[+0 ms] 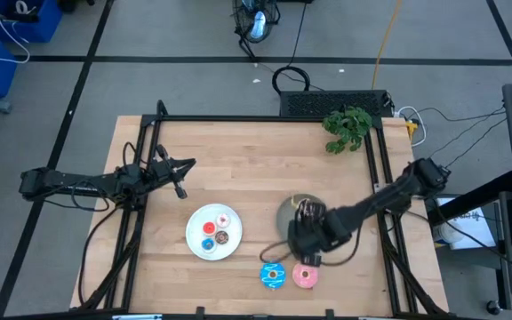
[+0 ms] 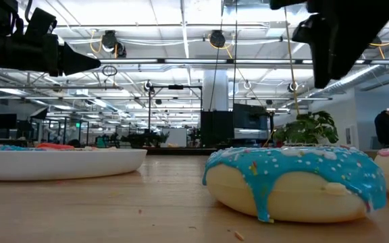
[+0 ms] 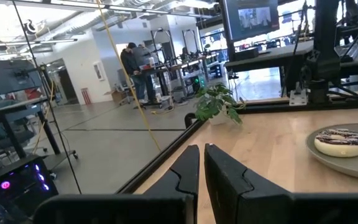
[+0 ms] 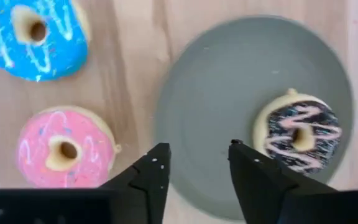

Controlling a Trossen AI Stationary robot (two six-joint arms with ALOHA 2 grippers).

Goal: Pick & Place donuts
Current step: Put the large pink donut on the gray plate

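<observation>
Grey plate [image 4: 229,93] and pale wooden surface [image 1: 238,160] fill what is seen past the right pincer [image 4: 194,163], which hangs above the plate's near rim with its two dark fingers [image 4: 151,177] parted by a moderate gap. Nothing is held between them and nothing is touched. On the plate, off to one side, the dark brown donut [image 4: 298,137] with pale drizzle lies flat — apart from the fingers.

Just beside the plate, on the bare wood, the pink donut [image 4: 64,149] and the blue sprinkled donut [image 4: 39,34] lie side by side, close together but not seen to touch. From above, the same pair is found near the front edge of the surface, blue to the left of pink, with the right arm's wrist over the grey plate behind them. In the low view the blue donut fills the foreground, and the right arm is seen above it as a dark shape.

Four tiny donuts [image 1: 213,233] — white-pink, red, blue and brown — are gathered on the white plate [image 1: 196,244], left of the grey one.

The left pincer [image 1: 185,164] is held well apart from all of this, over the left part of the surface, its fingers [image 3: 188,171] brought nearly together and gripping nothing. A small green plant [image 1: 347,129] stands at the far right corner.
</observation>
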